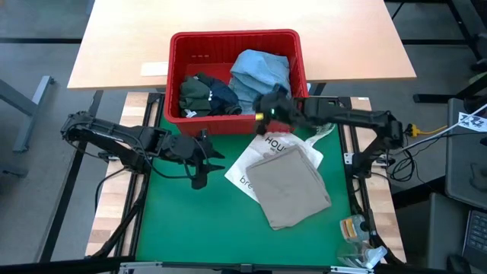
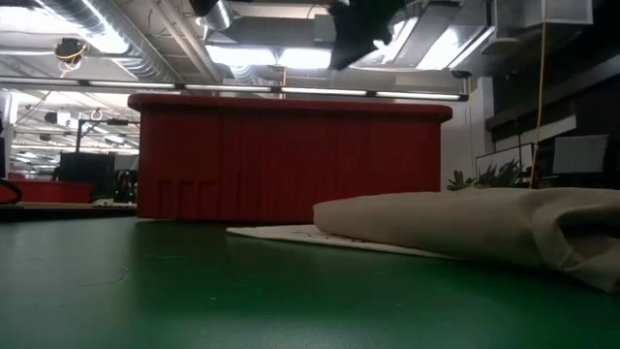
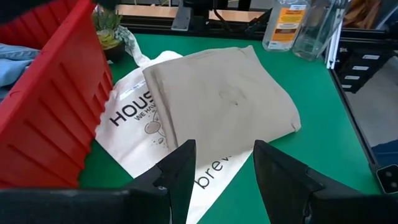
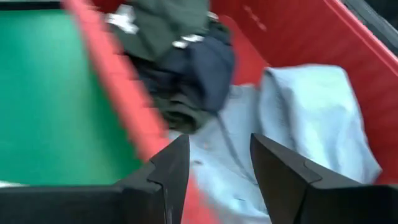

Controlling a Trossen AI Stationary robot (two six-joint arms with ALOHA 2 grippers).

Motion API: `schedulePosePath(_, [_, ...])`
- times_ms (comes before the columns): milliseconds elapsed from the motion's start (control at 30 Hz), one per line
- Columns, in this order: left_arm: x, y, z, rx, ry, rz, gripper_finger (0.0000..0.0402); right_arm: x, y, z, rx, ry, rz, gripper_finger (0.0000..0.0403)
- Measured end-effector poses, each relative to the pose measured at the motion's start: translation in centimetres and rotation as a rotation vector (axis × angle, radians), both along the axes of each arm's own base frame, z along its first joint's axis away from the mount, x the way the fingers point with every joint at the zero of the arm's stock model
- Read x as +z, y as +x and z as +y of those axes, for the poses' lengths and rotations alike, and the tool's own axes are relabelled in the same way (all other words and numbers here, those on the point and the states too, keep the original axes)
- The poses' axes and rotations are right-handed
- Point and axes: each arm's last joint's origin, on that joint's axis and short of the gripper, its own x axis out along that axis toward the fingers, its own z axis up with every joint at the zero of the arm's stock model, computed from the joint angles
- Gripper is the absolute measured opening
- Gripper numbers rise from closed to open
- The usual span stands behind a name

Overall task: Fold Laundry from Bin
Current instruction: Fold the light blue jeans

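Note:
The red bin point(image 1: 176, 47) stands at the far edge of the green mat point(image 1: 190, 221). It holds laundry: a light blue shirt point(image 1: 262, 70), a dark olive garment point(image 1: 198, 90) and a navy piece point(image 1: 225, 97). A folded beige garment point(image 1: 293, 186) lies on a white printed tote bag point(image 1: 245, 169) on the mat. My right gripper point(image 4: 217, 152) hangs open over the bin's near rim point(image 4: 112, 93), above the blue shirt point(image 4: 311, 106). My left gripper point(image 3: 221, 158) stands open above the mat to the left of the beige garment point(image 3: 224, 93), with nothing between its fingers.
A bottle and a clear container point(image 1: 356, 232) stand at the mat's near right corner. A small plant point(image 3: 106, 28) stands beside the bin's right end. A light wooden table point(image 1: 228, 19) lies beyond the bin. The mat's left and near parts are bare green.

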Motion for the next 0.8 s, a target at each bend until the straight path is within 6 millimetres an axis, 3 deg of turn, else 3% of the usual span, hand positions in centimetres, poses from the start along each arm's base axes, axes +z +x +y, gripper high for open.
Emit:
schedulePosePath(367, [0.0, 0.0, 0.4, 0.095, 0.063, -0.012, 0.0156, 0.0, -3.0, -9.2, -0.088, 0.103, -0.029, 0.017])
schedulePosePath(667, [0.1, 0.0, 0.4, 0.118, 0.078, -0.016, 0.0156, 0.0, -5.5, -14.5, -0.193, 0.123, -0.102, 0.017])
schedulePosePath(800, [0.1, 0.0, 0.5, 0.137, 0.091, -0.018, 0.0156, -1.3, -5.8, -16.5, -0.199, 0.174, -0.093, 0.017])
